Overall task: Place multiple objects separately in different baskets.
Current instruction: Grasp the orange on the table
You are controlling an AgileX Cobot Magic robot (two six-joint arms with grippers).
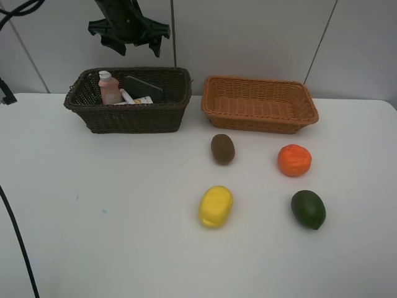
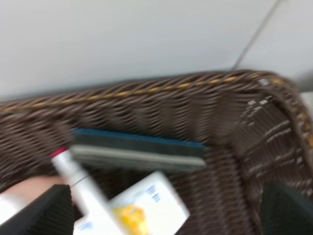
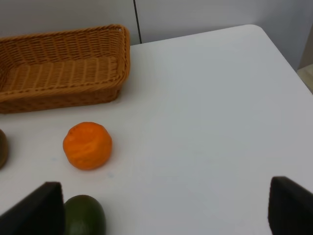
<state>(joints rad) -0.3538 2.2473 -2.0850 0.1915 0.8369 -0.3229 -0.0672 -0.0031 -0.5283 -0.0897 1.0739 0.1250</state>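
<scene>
The left jaws stood spread wide and held nothing, their dark fingertips (image 2: pixel 41 213) far apart at the corners of the blurred wrist view. They hung over the dark brown basket (image 1: pixel 127 118) without touching it. The left arm (image 1: pixel 121 9) came down from above by the back wall (only its end showed). The right jaws were spread just as wide and were empty too, poised over the white counter (image 1: pixel 111 217) near the orange (image 1: pixel 294 159) and the avocado (image 1: pixel 308 209).

Inside the deep, coarsely woven dark basket a pink bottle (image 1: pixel 110 90) stood upright. Beside it lay a white-and-red marker (image 2: pixel 78 178), a flat dark block (image 1: pixel 144 88) and a white packet (image 2: pixel 146 205) with yellow print. A shallower orange-tan basket (image 1: pixel 260 105) of finer weave sat just beside the dark one. On the counter, all apart from one another, lay a fuzzy brown kiwi (image 1: pixel 223 149), the dimpled orange, a smooth yellow lemon (image 1: pixel 216 206) and the glossy, egg-shaped avocado.
</scene>
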